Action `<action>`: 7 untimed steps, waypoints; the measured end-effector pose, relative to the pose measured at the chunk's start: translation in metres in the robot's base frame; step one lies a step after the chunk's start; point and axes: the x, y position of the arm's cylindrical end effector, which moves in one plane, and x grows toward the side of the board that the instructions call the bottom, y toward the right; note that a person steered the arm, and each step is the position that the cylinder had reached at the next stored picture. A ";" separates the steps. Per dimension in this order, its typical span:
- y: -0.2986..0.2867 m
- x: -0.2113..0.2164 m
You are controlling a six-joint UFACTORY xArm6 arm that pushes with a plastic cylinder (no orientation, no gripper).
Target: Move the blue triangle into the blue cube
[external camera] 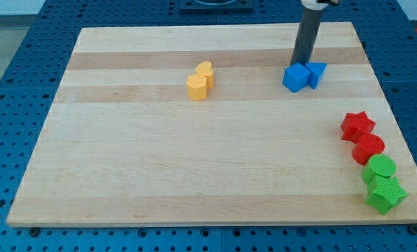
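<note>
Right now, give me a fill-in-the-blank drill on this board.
1. The blue triangle touches the blue ____.
2. My tip stands just above the two ____ blocks.
3. The yellow blocks number ____.
4. The green blocks lie below the ____ ones.
Missing: cube; blue; two; red

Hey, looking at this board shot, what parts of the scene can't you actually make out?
- My tip: its very end sits just behind the blue cube and blue triangle, so contact cannot be confirmed.
- The join between cube and triangle: they look touching, but the cube overlaps the triangle's near side.
- The arm above the rod: cut off by the view's top.
- The yellow block behind the yellow hexagon: shape partly hidden.
</note>
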 end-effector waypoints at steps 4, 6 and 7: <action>0.066 0.014; -0.041 0.021; -0.068 0.021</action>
